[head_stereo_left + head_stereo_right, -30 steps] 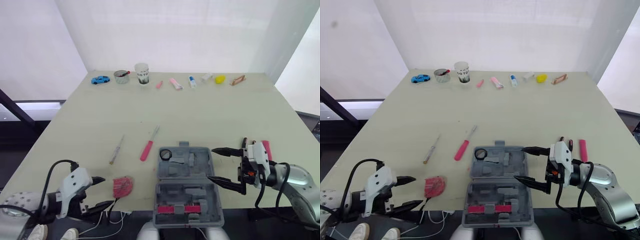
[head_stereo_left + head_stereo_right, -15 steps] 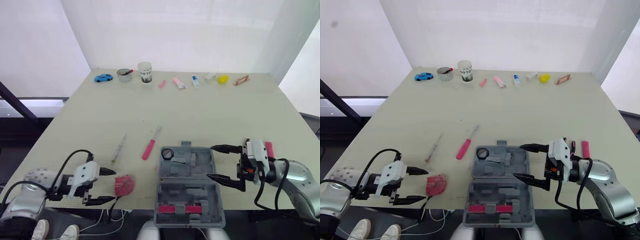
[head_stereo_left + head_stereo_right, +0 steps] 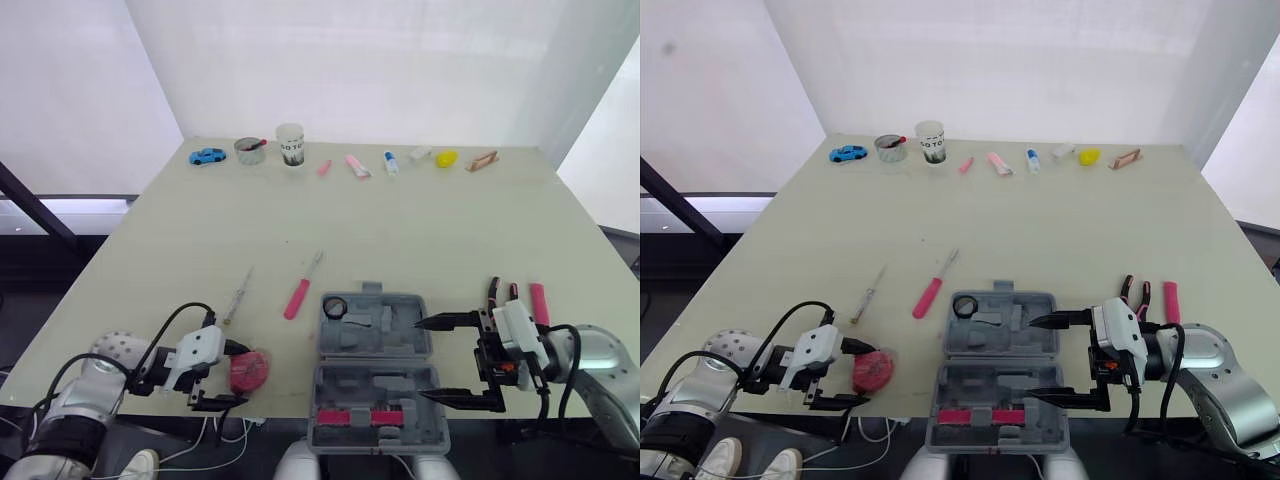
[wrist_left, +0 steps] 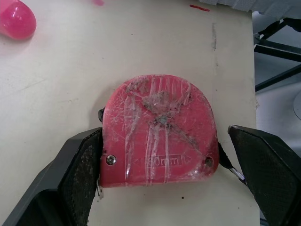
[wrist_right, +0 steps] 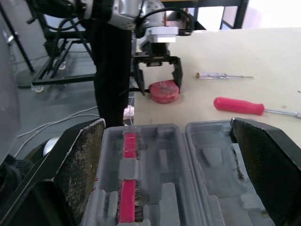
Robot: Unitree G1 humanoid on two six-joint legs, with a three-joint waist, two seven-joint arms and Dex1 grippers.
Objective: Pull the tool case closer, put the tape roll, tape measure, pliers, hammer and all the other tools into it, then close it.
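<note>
The grey tool case (image 3: 350,340) lies open at the table's near edge, with a red tool (image 3: 365,418) in its near half and a black ring (image 3: 333,308) in its far half. To its left is the red tape measure (image 4: 157,132). My left gripper (image 3: 240,375) is open with one finger on each side of the tape measure. My right gripper (image 3: 420,360) is open over the case's right side. Red-handled pliers (image 3: 500,292) and a red handle (image 3: 538,303) lie right of the case. A red screwdriver (image 3: 298,290) and a thin screwdriver (image 3: 236,297) lie beyond it on the left.
Small items line the table's far edge: a blue toy car (image 3: 206,156), a bowl (image 3: 246,151), a cup (image 3: 290,145), tubes and a yellow piece (image 3: 446,157). Cables (image 3: 225,432) hang below the near edge by my left arm.
My left gripper has moved forward to the tape measure and now straddles it. My right gripper has shifted toward the near edge over the case.
</note>
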